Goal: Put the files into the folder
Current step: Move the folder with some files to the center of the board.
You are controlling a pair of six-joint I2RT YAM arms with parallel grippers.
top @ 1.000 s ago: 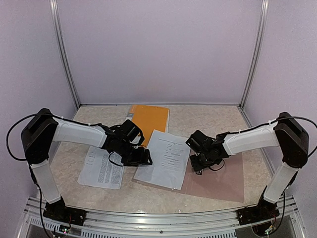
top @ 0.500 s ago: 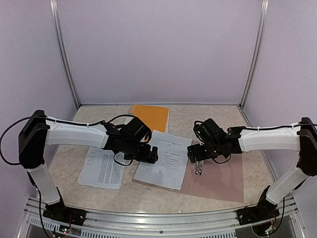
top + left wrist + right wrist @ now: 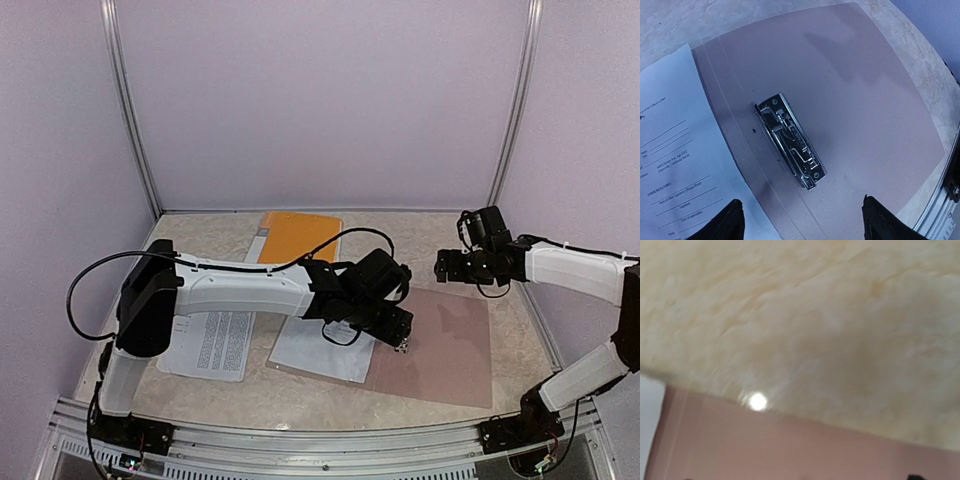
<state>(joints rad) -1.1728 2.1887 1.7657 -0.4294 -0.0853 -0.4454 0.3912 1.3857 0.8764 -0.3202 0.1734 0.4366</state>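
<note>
Left pincer gapes empty over the folder and its metal clip; the blurred right pincer I cannot judge.

Metal clip built into half-covered folder

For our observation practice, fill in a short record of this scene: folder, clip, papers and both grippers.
Folder: brown folder, open flat
Clip: metal clip on the folder, by its fold
Papers: one sheet covering the folder's left half; second sheet on the table further left
Left gripper: open, over the clip, holding nothing
Right gripper: over the table beyond the folder's far edge; opening unclear
</note>
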